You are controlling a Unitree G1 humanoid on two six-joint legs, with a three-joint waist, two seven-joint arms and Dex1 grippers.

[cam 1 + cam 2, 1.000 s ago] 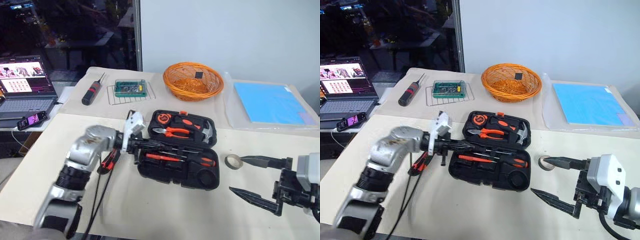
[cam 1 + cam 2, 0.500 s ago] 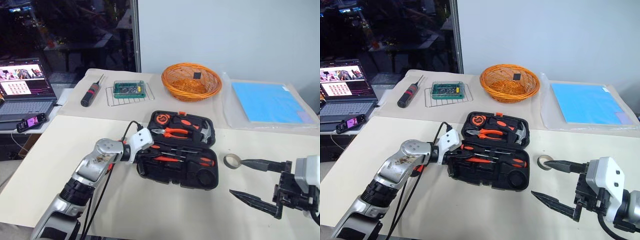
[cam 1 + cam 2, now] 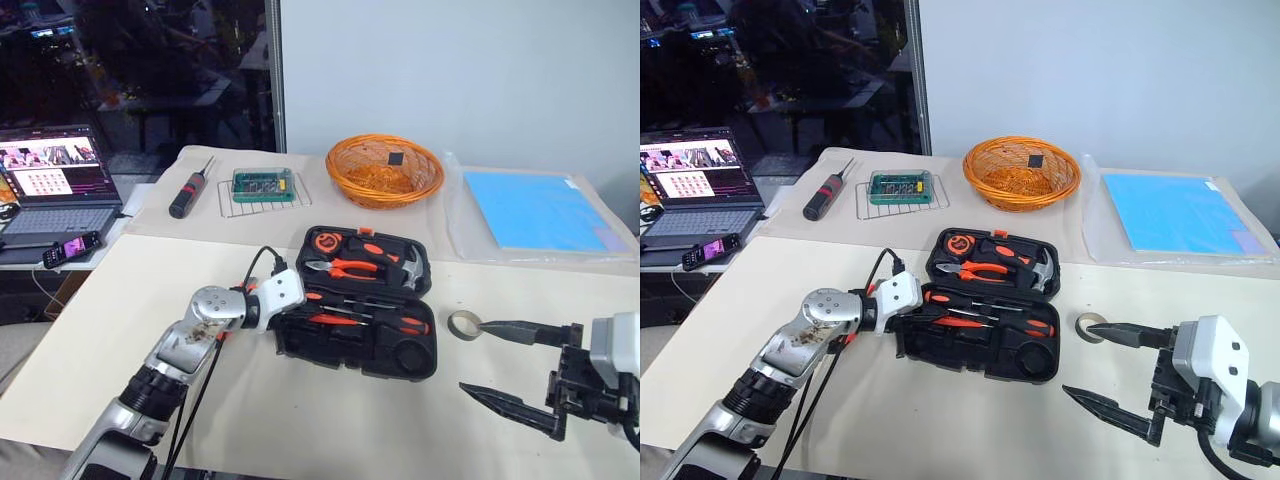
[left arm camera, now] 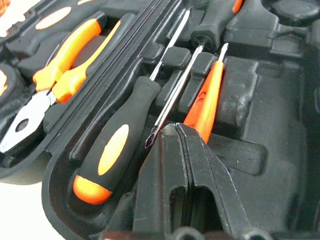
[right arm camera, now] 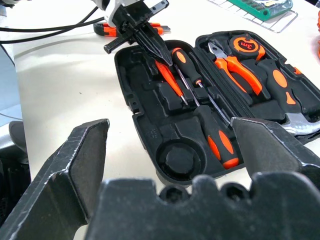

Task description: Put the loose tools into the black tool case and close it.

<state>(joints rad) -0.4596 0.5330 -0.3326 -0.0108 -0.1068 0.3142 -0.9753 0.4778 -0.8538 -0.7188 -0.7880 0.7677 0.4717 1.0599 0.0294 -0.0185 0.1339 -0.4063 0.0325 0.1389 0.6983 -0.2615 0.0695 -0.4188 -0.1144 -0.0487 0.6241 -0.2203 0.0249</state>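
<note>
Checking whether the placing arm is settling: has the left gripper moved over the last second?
Yes. The left gripper has come down from above the black tool case edge into its near-left corner, shut, tips against a slim screwdriver.

- Head pair looks forward and down over the table (image 3: 120,300).
- Left wrist view sits close inside the black tool case (image 4: 260,115).
- Right wrist view faces the case from farther; all 4 share it.

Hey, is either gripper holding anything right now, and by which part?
Right gripper is open and empty. Left gripper is shut, tips against the handle of the slim orange screwdriver in the case; a real grip cannot be told.
</note>
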